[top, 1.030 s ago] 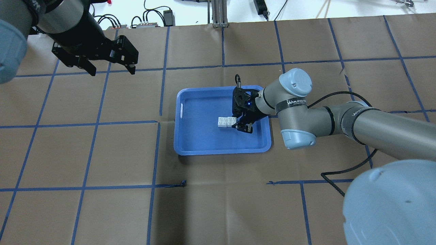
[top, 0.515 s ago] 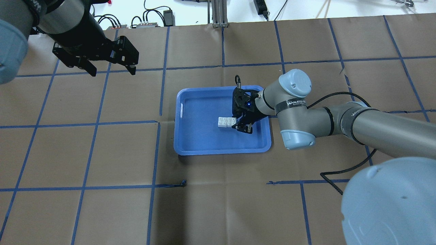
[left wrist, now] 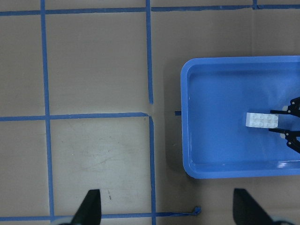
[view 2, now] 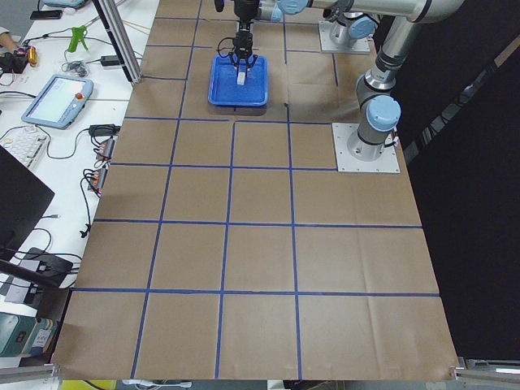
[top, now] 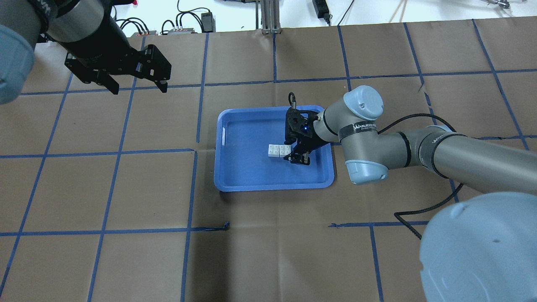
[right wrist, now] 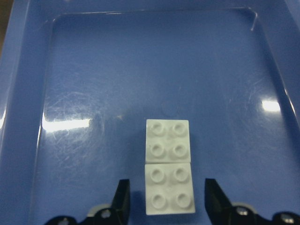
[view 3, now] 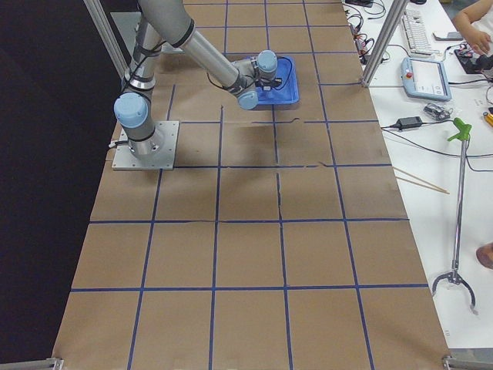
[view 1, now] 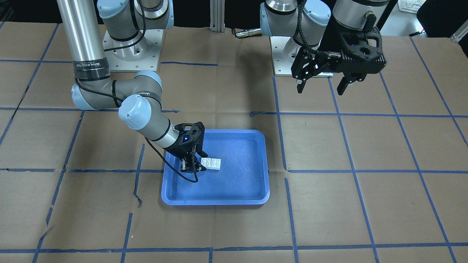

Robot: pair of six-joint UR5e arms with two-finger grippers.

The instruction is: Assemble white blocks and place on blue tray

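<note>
Two white blocks (right wrist: 168,166) lie side by side and touching, studs up, on the floor of the blue tray (right wrist: 93,70). They also show in the overhead view (top: 279,150) and the front view (view 1: 211,163). My right gripper (right wrist: 168,206) is low in the tray (top: 243,176), open, with its fingers on either side of the nearer block and a small gap on each side. It also shows in the overhead view (top: 290,152). My left gripper (top: 138,89) is open and empty, high above the table far to the left of the tray.
The table is covered in brown paper with blue tape lines (top: 197,113). The tray's rim (view 1: 268,164) rises around the right gripper. Cables and boxes (top: 184,25) lie beyond the far table edge. The arm bases (view 1: 128,47) stand at the robot's side.
My right gripper has opened slightly wider. The blocks and the left arm have not moved.
</note>
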